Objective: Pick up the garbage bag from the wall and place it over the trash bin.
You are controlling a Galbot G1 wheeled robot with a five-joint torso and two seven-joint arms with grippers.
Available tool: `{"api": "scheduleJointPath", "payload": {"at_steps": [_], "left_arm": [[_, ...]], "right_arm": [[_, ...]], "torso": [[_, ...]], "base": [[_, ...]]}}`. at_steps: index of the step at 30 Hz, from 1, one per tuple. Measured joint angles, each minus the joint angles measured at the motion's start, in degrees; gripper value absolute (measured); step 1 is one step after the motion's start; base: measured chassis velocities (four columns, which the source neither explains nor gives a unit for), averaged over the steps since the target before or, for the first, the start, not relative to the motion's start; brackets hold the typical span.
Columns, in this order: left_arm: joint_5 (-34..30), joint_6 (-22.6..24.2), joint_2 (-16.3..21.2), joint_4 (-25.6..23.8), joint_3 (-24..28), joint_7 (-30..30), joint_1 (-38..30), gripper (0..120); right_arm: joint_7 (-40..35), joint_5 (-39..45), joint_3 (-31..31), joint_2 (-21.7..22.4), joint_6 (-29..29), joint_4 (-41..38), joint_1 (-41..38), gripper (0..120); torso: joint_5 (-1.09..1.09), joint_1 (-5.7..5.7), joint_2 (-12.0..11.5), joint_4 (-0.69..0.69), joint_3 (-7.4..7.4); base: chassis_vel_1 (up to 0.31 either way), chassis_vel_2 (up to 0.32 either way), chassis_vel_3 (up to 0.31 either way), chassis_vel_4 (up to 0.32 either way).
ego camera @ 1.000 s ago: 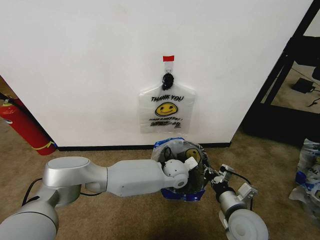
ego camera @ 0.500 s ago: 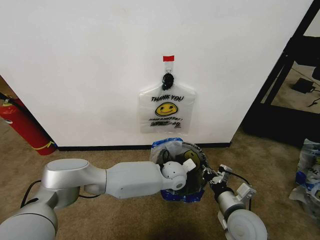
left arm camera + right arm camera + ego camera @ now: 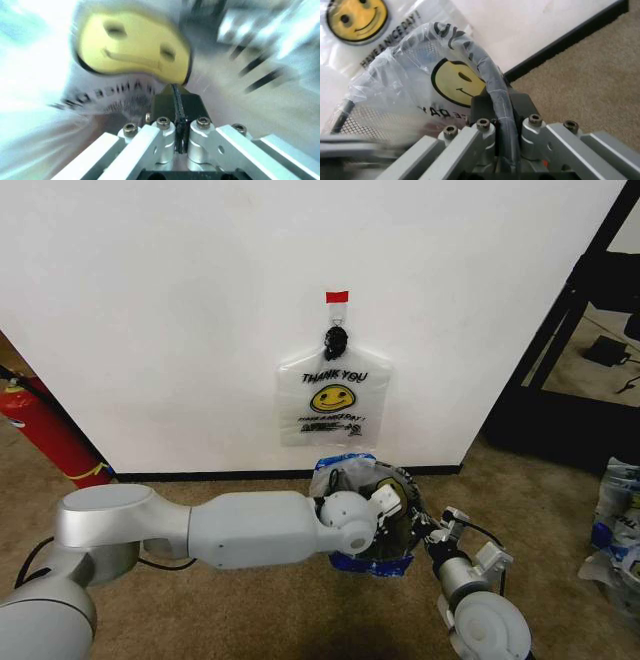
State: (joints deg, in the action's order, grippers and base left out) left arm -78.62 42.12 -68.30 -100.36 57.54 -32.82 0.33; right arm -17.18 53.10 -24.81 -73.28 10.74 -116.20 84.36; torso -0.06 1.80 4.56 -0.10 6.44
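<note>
down on the carpet just in front of the wall [image 3: 150, 300], the trash bin [image 3: 404, 532] carries a garbage bag [image 3: 345, 478] draped into its mouth, blue tape at the edges. the left gripper [image 3: 176, 98] reaches into the bin, its pads pressed tight together by the smiley print. the right gripper [image 3: 501, 108] is at the bin's far side from the left arm, clenched on the bin's dark rim [image 3: 492, 84] with bag film over it. a second bag [image 3: 334, 395] hangs on the wall from a black hook [image 3: 336, 338], straight above the bin.
</note>
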Motion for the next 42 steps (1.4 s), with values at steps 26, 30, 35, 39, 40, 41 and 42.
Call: {"api": "scheduleJointPath", "payload": {"at_steps": [26,30,35,39,40,41,42], "left_arm": [[1.46,-13.95,24.28,-11.75,-52.47,9.47,38.76,18],[-3.56,-11.98,23.21,-8.06,-51.5,11.41,36.0,31],[-8.36,-9.41,22.93,-3.63,-50.11,14.74,34.69,51],[-9.74,-8.12,22.76,-2.37,-49.68,15.77,34.46,63],[-9.88,-7.76,22.55,-1.82,-49.47,16.39,34.21,69],[-9.88,-7.71,22.51,-1.73,-49.43,16.49,34.16,71],[-9.88,-7.62,22.4,-1.51,-49.31,16.73,34.03,74]], "right_arm": [[0.72,3.37,0.53,-1.27,0.44,0.3,0.89,0],[1.92,4.41,0.35,-0.68,0.65,-0.91,1.99,0],[2.46,5.88,0.15,0.18,1.1,-1.15,2.08,0],[2.47,6.24,0.51,0.63,1.41,-1.07,1.65,0],[2.42,6.45,0.75,0.86,1.61,-1.07,1.49,0],[2.4,6.5,0.8,0.91,1.65,-1.08,1.44,0],[2.37,6.58,0.91,1.03,1.74,-1.1,1.34,0]], "torso": [[0.01,-0.01,0.01,0.0,0.0],[0.0,0.0,0.0,-0.01,0.0],[0.0,0.01,0.0,0.02,0.0],[0.01,0.01,0.0,0.03,0.0],[0.0,0.0,0.0,0.03,0.0],[0.0,0.01,0.0,0.03,0.0],[0.01,0.01,0.0,0.02,0.0]], "base": [[0.0,0.0,0.0,0.0],[0.0,0.0,0.0,0.0],[0.0,0.0,0.0,0.0],[0.0,0.0,0.0,0.0],[0.0,0.0,0.0,0.0],[0.0,0.0,0.0,0.0],[0.0,0.0,0.0,0.0]]}}
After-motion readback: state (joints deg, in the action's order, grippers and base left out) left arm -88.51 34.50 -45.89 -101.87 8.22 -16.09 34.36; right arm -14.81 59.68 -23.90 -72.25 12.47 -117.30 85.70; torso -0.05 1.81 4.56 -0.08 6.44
